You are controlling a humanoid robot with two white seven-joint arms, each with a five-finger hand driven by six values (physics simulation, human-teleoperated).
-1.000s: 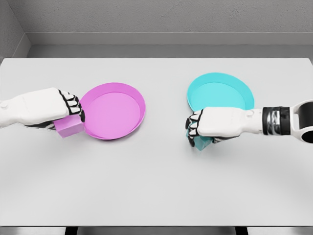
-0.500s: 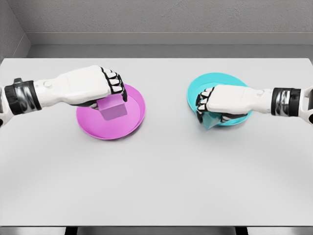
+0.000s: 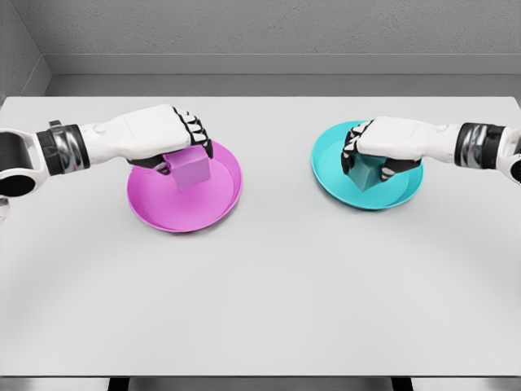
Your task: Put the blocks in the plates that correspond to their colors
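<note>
**Clerk:** Item one, left side. Fingers?

**Robot:** My left hand (image 3: 167,137) has its black-jointed fingers (image 3: 195,130) curled down over the pink block (image 3: 190,169). They close on its upper part, and the block shows below my knuckles. The wrist and white forearm run off to the picture's left edge.

**Clerk:** Location of that block?

**Robot:** Over the pink plate (image 3: 183,218), inside its rim, slightly toward the far side of the dish. I cannot tell whether its underside touches the plate floor or hangs just above it.

**Clerk:** Item two, right side.

**Robot:** My right hand (image 3: 391,142) is likewise folded, fingers (image 3: 352,155) wrapped about the teal block (image 3: 368,173). The block sits slightly tilted under my palm, one corner pointing toward the near side. The forearm, with a dark banded cuff at the wrist, leaves by the right edge.

**Clerk:** Location?

**Robot:** Over the teal plate (image 3: 370,199), within its rim, about the middle. Contact with the plate floor is again not clear to me.

**Clerk:** Surroundings?

**Robot:** Both plates rest on the white table (image 3: 269,293), well apart, pink to the left and teal to the right, each on the far half. A grey wall (image 3: 260,32) runs behind the table's back edge.
</note>
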